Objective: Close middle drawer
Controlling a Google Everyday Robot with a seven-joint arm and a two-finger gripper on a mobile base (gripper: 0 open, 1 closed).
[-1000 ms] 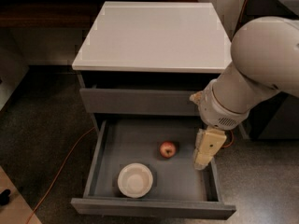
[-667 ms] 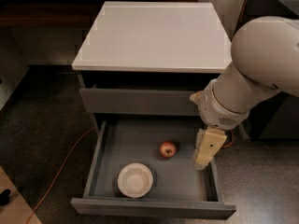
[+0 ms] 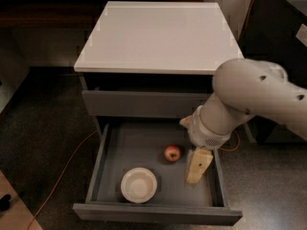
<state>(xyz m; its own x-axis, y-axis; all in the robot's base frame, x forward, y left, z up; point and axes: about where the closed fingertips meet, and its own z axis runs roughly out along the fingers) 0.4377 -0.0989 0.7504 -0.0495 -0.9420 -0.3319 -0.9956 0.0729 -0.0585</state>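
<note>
Camera view: white arm [image 3: 259, 92] bends in from the cabinet's [image 3: 153, 37] right edge, gripper [image 3: 198, 166] pointing down into the middle drawer [image 3: 153, 213], which stands pulled out beyond the front edge; grip state cannot be told.

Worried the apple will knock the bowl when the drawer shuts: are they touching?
Apart. The camera view shows bare floor of the drawer between the apple and the bowl; the gripper hangs over the drawer beside the apple.
</note>
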